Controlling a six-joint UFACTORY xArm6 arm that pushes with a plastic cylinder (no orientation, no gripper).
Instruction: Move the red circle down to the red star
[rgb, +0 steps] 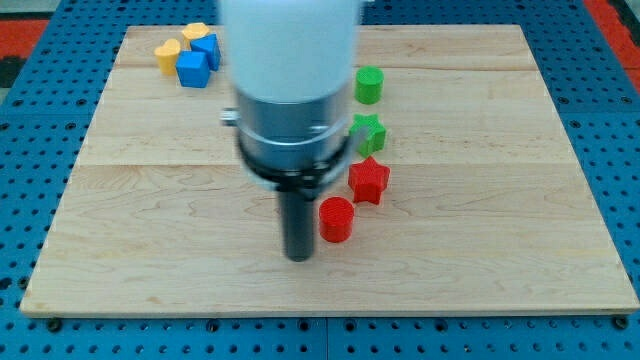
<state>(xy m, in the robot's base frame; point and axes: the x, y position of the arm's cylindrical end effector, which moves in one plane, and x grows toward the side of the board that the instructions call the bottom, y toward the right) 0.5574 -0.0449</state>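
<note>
Your red circle, a short red cylindrical block (336, 219), sits on the pale wooden board (480, 200) a little below the board's middle and slightly toward the view's bottom. The red star-shaped block (368, 180) lies just up and to the view's right of it; the two are very close, but you cannot tell from this angle whether they touch. So the circle is already lower in the view than the star, right beside it.

Your straight dark rod comes down from the large blurred white and grey arm body (290, 90) that fills the upper middle of the view. My tip (299, 256) rests just to the view's left of the red circle, a shade lower than it, and whether the rod's side touches the circle is not clear. There are no fingers on this arm, only the rod, so there is nothing to call open or closed.

Above the red star you see a green star-like block (369, 132), near it but apart, partly tucked against the arm body's edge. Further up stands a green cylindrical block (369, 85), separate from the one below.

Well away, at the board's top left corner, a cluster sits together: a yellow block (167, 54), another yellow block (195, 31) partly behind a blue one, and two blue blocks, a blue cube-like block (192, 69) and a second blue block (208, 48) touching it. The board lies on a blue perforated table (40, 150).
</note>
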